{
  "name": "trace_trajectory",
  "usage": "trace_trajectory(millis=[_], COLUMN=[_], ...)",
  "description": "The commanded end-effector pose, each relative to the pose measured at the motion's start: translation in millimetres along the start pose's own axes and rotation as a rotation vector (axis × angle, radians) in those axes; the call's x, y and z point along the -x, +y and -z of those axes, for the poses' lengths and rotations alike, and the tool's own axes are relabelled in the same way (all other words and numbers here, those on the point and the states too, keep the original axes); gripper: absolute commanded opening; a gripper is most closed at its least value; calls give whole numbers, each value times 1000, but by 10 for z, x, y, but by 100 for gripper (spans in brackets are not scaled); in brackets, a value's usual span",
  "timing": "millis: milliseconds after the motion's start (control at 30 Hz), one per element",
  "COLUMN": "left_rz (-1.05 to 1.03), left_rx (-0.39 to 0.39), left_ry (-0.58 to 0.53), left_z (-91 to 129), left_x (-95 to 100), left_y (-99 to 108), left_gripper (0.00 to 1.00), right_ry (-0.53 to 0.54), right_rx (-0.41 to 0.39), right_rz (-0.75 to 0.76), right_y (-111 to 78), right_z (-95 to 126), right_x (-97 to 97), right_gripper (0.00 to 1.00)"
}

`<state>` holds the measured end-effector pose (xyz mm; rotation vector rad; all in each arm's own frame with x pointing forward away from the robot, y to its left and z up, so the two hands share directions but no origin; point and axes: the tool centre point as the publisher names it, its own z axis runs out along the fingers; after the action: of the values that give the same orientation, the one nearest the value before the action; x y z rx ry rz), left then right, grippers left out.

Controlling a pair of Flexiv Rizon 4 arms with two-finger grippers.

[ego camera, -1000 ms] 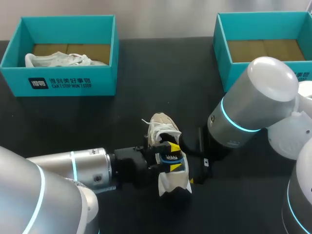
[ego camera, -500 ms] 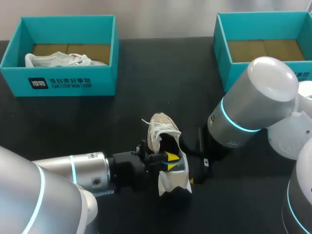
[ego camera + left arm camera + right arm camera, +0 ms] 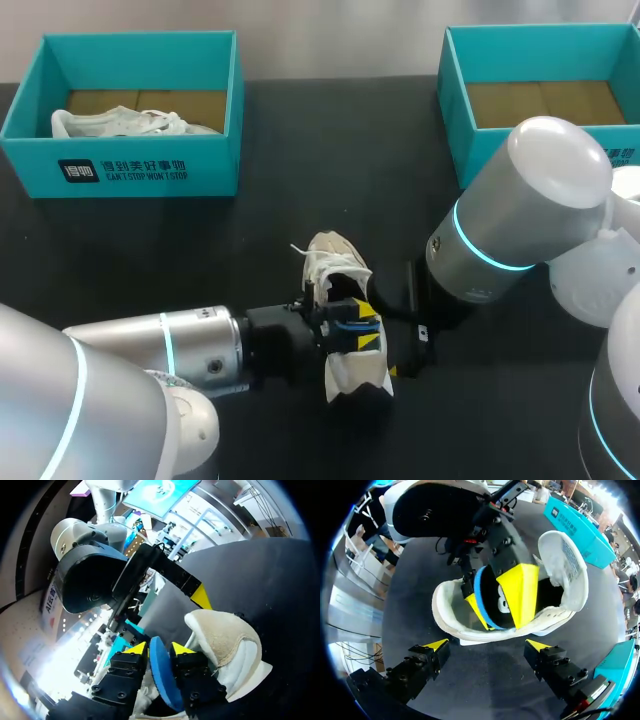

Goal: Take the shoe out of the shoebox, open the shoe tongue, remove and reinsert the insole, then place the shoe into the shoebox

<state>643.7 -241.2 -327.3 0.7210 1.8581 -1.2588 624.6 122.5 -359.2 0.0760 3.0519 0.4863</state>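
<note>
From above, the shoe [image 3: 338, 262] lies on the dark table [image 3: 300, 150], out of both boxes, between the two arms. The left gripper [image 3: 352, 322] reaches into its opening with a blue insole [image 3: 345, 308] at its tips. The left box [image 3: 140, 170] holds a second shoe [image 3: 120, 122], while the right box [image 3: 470, 120] shows only its cardboard floor. In the left wrist view, the two yellow-tipped fingers press the insole from both sides, so it is firmly pinched on edge, just above the padded heel. In the right wrist view, the right gripper [image 3: 486, 645] hovers spread wide just short of the shoe's side, holding nothing. The tongue [image 3: 565, 562] is folded well back and the insole stands half out of the opening. My reading is that unboxing and opening the tongue are done. Whether the insole is coming out or going back in cannot be told here. Seating the insole flat and returning the shoe to a box remain.
</note>
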Motion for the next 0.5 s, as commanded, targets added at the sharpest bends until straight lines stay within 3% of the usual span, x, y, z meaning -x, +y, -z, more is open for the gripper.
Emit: trace_trajectory(millis=[33,500], left_rz=[2,59], left_rx=[19,70], left_ry=[17,61], left_z=[168,272], left_x=[42,184], left_y=[-139,-180], left_gripper=[65,75], right_ry=[-3,-3], right_rx=[-1,-1], right_rz=[-1,-1], right_y=[5,5], right_z=[-5,-5], right_x=[-14,-14], right_gripper=[100,100])
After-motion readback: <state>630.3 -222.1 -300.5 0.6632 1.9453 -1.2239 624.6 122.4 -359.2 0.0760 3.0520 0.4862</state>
